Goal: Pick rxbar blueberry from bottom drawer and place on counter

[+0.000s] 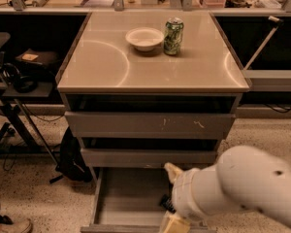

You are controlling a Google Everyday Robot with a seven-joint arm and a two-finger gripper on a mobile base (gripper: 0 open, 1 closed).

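The hand [171, 197] was held low and open inside the pulled-out bottom drawer [126, 198], apparently so that the rxbar blueberry [164, 203], laid flat on the drawer floor just beside it, could be gripped and carried to the worktop [106, 67].

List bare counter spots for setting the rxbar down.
Free on the counter: the whole front half and left side, plus the strip right of the can. Crowded: rear centre, bowl and can close together. The gripper hangs open over the bottom drawer.
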